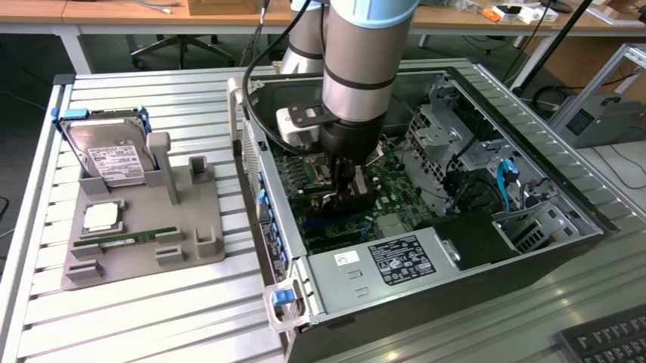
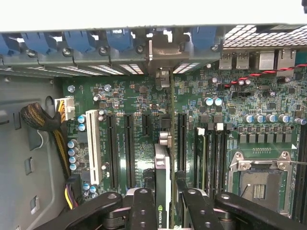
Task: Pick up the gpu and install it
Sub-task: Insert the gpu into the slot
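My gripper reaches down inside the open computer case, low over the green motherboard. It is shut on the gpu, a thin dark card seen edge-on between the two black fingers. The card stands upright over the expansion slots. Its silver bracket end is close to the case's rear wall with the blue clips. In the exterior view the gpu shows as a dark piece under the gripper. Whether the card's edge sits in a slot is hidden.
At the exterior view's left, a grey holder carries a silver hard drive, a processor chip and a green memory stick. Inside the case are a power supply, drive cages, the processor socket and yellow-black cables.
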`<action>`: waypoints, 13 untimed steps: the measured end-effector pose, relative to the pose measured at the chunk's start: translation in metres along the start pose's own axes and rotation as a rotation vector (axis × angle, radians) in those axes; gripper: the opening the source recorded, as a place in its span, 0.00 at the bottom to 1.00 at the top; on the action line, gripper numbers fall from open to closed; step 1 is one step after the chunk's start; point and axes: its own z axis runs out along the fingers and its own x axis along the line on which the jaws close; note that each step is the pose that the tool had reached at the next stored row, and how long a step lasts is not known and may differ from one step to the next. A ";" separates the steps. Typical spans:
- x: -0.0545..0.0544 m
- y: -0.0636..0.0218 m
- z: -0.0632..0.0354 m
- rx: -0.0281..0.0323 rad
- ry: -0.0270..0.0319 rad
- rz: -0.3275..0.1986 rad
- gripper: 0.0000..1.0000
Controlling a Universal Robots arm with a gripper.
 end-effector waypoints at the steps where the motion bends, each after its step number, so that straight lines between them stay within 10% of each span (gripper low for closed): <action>1: 0.000 0.0000 0.0003 0.0000 0.0000 0.000 0.27; 13: 0.000 0.0002 0.0028 0.0000 -0.0001 0.000 0.27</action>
